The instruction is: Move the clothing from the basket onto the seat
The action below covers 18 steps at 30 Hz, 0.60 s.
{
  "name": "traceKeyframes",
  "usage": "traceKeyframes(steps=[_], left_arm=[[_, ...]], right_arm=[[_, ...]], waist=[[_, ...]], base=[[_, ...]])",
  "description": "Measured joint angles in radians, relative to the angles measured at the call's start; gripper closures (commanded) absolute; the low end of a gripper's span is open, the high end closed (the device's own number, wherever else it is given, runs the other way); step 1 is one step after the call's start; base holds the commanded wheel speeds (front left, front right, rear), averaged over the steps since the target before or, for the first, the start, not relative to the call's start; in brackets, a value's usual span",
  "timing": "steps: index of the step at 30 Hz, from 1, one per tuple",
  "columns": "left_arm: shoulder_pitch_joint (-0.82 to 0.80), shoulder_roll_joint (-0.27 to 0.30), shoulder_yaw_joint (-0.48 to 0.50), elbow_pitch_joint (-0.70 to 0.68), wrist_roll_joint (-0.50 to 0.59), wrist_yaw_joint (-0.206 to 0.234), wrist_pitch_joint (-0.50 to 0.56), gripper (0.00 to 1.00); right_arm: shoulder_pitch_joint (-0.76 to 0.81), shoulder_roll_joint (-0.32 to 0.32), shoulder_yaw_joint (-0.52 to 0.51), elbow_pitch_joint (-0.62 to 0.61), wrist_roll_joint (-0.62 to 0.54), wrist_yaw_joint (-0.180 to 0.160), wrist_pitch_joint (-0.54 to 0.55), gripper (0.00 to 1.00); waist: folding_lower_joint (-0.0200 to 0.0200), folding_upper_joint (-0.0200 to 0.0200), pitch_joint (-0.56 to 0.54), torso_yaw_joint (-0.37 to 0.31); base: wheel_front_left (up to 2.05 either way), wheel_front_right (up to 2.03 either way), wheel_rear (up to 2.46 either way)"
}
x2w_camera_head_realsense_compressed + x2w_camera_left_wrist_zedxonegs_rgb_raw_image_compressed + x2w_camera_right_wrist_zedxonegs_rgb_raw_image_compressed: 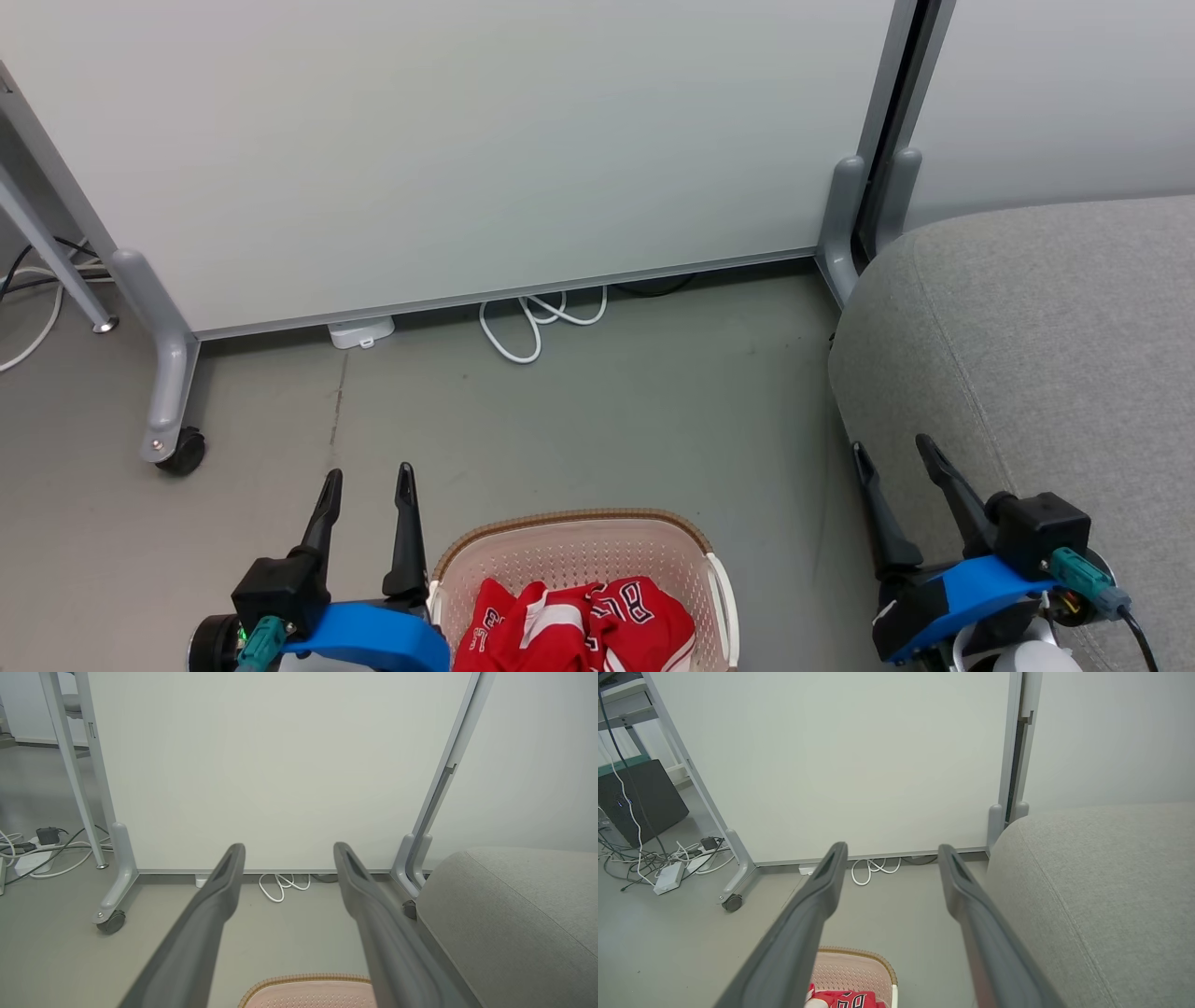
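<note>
Nearest us, along the bottom edge of the head view, are our two grippers: the left gripper (369, 472) at lower left and the right gripper (891, 444) at lower right. Each has two dark fingers spread wide with nothing between them.

We count one basket (569, 516) at bottom centre, just beside the left gripper. In it lies one heap of red clothing (579, 621) with white stripes and black-and-white letters; we cannot tell how many garments make up the heap. One seat (1027, 327), light grey with a seam, takes the right side of the frame, and the right gripper's fingers stand in front of its rounded edge. Basket and seat are apart, with bare floor (607, 420) between them.

Two pale partition panels (467, 140) cross the upper frame. At their foot we count one looped white cable (537, 322), one small white box (359, 331) and, at left, one castor (182, 453).

Our right wrist view adds a dark box (640, 798) at upper left and a tangle of cables (668, 868) on the floor below it, and catches a corner of the clothing at its bottom edge. Our left wrist view gives the basket's brown rim at bottom centre and a white power strip (28, 858) at the left edge.
</note>
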Motion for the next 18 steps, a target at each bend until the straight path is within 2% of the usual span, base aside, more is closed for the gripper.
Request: traceKeyframes(steps=[11, 18], left_arm=[[0.0, 0.0, 0.0, -0.001, -0.008, 0.0, 0.0, 0.0], [-0.019, 0.011, -0.007, 0.018, -0.011, -0.001, 0.026, 0.0]], right_arm=[[-0.003, 0.0, 0.008, 0.001, 0.006, 0.0, 0.0, 0.0], [-0.066, -0.001, 0.047, -0.032, 0.007, 0.0, 0.003, 0.0]], waist=[[-0.0001, 0.0, 0.007, -0.002], [0.0, 0.0, 0.074, -0.027]], base=[[0.0, 0.0, 0.0], [0.0, 0.0, 0.0]])
